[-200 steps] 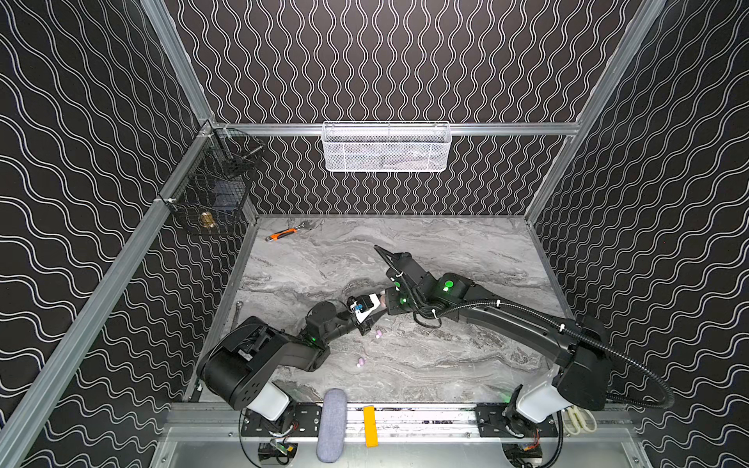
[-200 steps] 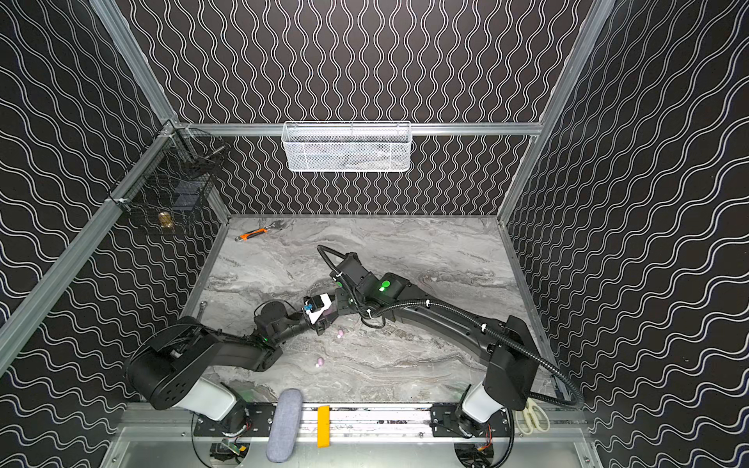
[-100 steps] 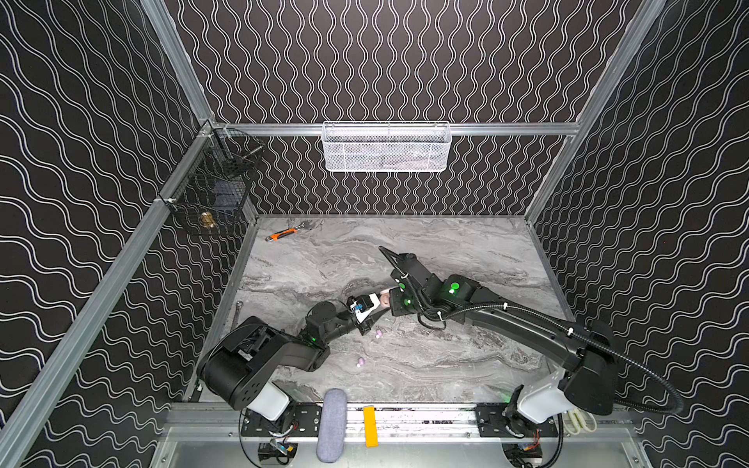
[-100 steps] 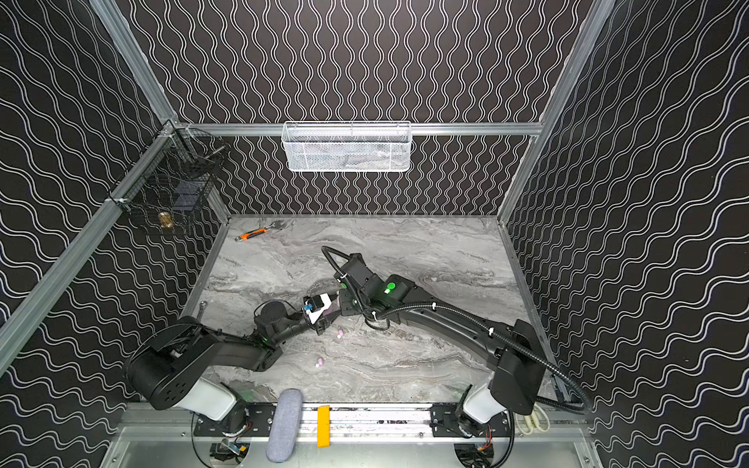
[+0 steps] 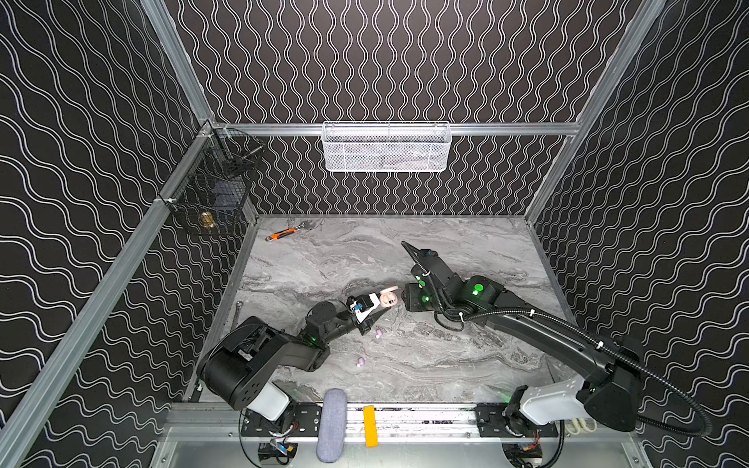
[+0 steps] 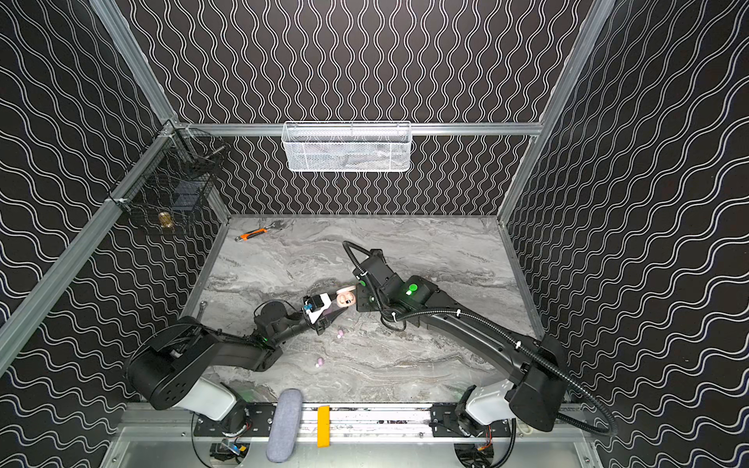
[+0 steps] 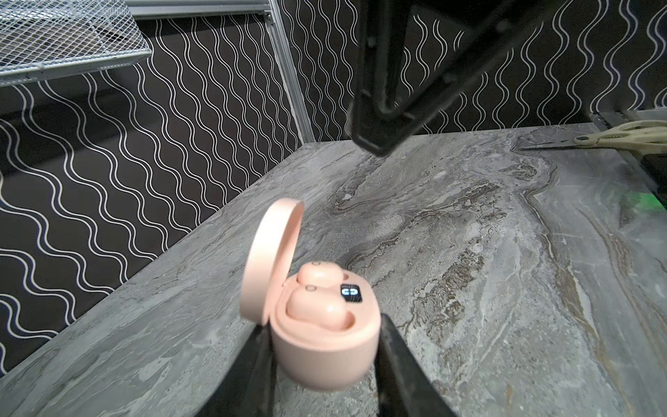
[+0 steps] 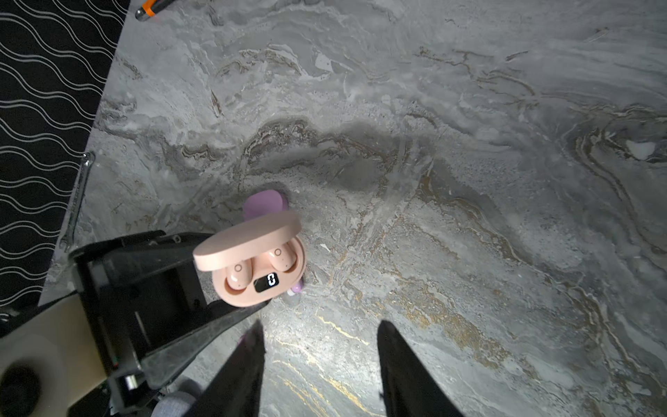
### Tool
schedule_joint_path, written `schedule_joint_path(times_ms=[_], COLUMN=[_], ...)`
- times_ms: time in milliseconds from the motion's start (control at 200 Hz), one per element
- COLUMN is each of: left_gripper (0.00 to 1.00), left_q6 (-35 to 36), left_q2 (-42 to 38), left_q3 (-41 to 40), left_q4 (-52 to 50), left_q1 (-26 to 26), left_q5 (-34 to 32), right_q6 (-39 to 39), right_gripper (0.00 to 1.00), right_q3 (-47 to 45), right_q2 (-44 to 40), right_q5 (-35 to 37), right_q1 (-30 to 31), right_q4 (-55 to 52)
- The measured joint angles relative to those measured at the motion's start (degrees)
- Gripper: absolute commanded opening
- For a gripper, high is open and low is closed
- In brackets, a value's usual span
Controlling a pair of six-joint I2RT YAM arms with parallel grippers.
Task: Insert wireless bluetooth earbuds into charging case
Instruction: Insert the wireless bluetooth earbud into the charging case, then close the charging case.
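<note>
Case (image 7: pixel 325 346): smooth matt plastic.
Buds (image 7: pixel 314 310): smooth plastic, slight sheen.
Worktop (image 7: pixel 505 252): grey marble-pattern surface, smooth, low gloss.
Basket (image 5: pixel 385 152): white-coated metal wire mesh.
Frame (image 5: pixel 506 129): bare metal profile, satin.
Walls (image 5: pixel 364 60): matt black, printed wavy lines.

- Purple shape (image 8: pixel 265 203): mostly hidden behind the pink case (image 8: pixel 260 278); cannot tell what it is.
- Lilac buds (image 5: pixel 378 334): too small for detail in both top views.
- Basket (image 5: pixel 385 154): contents blurred by mesh.
- Scissors (image 7: pixel 628 134): cut off at the picture's edge.
- Right tool (image 8: pixel 321 325): tips hidden under its wrist in both top views.
</note>
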Motion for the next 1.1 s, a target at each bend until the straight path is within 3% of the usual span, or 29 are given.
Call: schedule_joint_path(times_ms=[370,761,1096], left_gripper=[0.38,0.38,0.38], left_q6=[0.00,0.02,0.02], left_q2=[0.00,0.00,0.04], left_q3=[-0.22,-0.48,-0.48], left_q4=[0.24,0.57,0.61], left_q1=[0.00,0.00,0.00], left_q5=[-0.15,-0.17,-0.39], right_q6=[-1.46,-2.97,-2.91], right_gripper=[0.53,0.52,0.50], right_q3=[2.32,6.27,5.35], right_q2=[2.34,9.66,10.88], right_q5=[-0.35,-8.55,-13.44], right_q1=[-3.67,-4.68,-4.37], right_q4=[7.69,14.60,16.35])
